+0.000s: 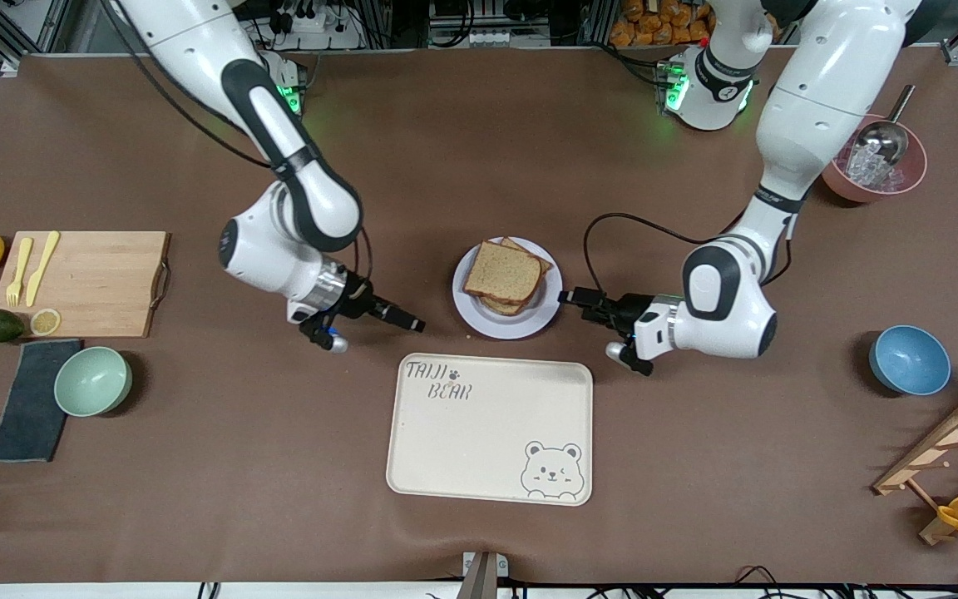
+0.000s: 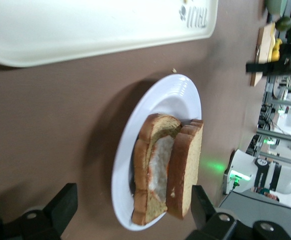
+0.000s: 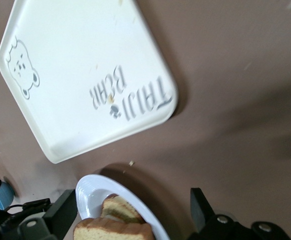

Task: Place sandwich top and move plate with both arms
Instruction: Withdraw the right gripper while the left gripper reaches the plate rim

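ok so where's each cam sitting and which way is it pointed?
Front: high across the table, facing both bases; shows both arms, left gripper and right gripper open beside the plate.
Left wrist: on the left arm, looks past its fingers at the sandwich top.
Right wrist: on the right arm, looks down at the tray; fingers show.
Shared: plate, sandwich, tray in all.

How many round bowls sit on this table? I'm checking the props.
3: a mint-green bowl beside the dark cloth, a blue bowl at the left arm's end, a pink ice bowl farther back.
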`<state>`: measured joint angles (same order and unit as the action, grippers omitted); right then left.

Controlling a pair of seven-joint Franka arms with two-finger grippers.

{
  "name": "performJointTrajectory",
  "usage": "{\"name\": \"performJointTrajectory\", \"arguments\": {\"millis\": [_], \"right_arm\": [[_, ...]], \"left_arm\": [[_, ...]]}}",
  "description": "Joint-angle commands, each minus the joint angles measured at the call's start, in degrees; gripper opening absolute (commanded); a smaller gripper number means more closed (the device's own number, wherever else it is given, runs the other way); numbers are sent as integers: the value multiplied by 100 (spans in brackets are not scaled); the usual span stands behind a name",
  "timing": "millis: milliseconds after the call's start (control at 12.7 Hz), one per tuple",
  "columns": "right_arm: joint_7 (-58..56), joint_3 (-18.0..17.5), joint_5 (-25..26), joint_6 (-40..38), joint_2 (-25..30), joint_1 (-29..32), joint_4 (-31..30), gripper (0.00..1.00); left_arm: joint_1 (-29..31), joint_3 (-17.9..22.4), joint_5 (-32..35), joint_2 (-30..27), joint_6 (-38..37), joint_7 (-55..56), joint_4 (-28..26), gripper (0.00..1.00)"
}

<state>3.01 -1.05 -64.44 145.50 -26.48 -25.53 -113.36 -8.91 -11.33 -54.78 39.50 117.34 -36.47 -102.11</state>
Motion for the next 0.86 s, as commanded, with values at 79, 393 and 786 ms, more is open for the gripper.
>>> {"name": "performJointTrajectory", "arguments": {"millis": [79,393,786], "right_arm": [[42,542,798,-977,379,171,-134,100],[-11,1702,2722,-2672,713,259,-29,100],[-526,1837,4796,-3657,1092,1083,373,100]], "left_arm": [[-189,26,-138,180,43,-299,94,100],[-251,26,-156,330,114,-493,77,100],[-287,26,-156,357,114,-493,77,100]]}}
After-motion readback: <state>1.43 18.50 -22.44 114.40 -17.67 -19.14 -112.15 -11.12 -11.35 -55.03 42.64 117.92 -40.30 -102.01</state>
